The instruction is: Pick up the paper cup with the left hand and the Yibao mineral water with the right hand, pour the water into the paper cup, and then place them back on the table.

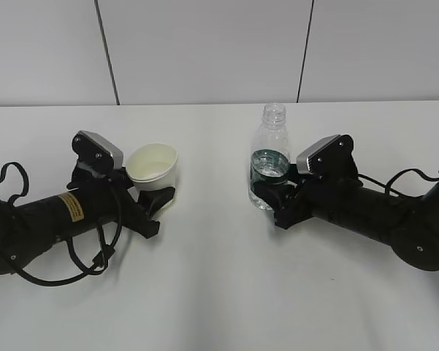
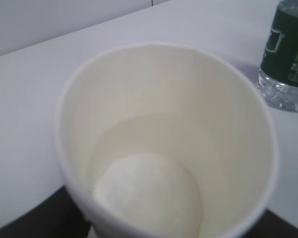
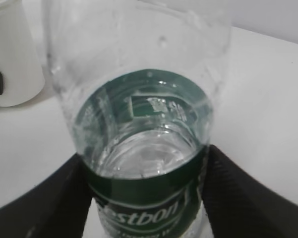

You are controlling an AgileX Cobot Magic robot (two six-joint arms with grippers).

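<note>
The paper cup is cream-white and tilted, held between the fingers of my left gripper, which is shut on its lower part. In the left wrist view the cup fills the frame; a faint line inside it may be a water level. The Yibao mineral water bottle stands upright and capless on the table, with any water left in it well below the top of its green label. My right gripper is shut on its lower body. In the right wrist view black fingers press both sides of the bottle.
The bottle's base also shows at the right edge of the left wrist view, and the cup at the upper left of the right wrist view. A grey panelled wall runs behind the table. Black cables loop beside the left arm.
</note>
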